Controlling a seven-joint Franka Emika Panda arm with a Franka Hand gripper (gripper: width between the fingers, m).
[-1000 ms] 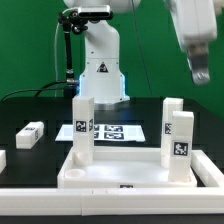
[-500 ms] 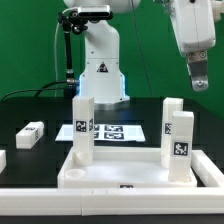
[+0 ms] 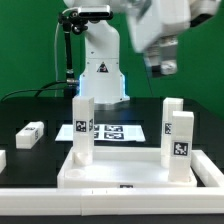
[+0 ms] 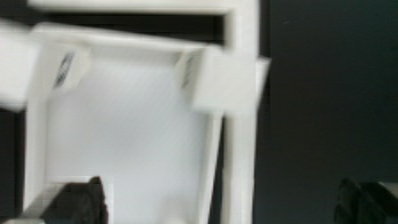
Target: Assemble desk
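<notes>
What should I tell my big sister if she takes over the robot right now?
End effector: up in the air over the table, holding nothing; it is open.
Desk top: lies flat at the front of the table.
Done: three legs stand upright in it, one at the exterior view's left, two at its right.
Left: a loose leg lies on the table at the exterior view's left, and another part shows at the left edge.
The marker board stays put.

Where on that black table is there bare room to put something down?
Bare black table lies between the loose leg and the marker board, and behind the right upright legs. It is crowded at the desk top, where three legs stand, the third being the left one.
</notes>
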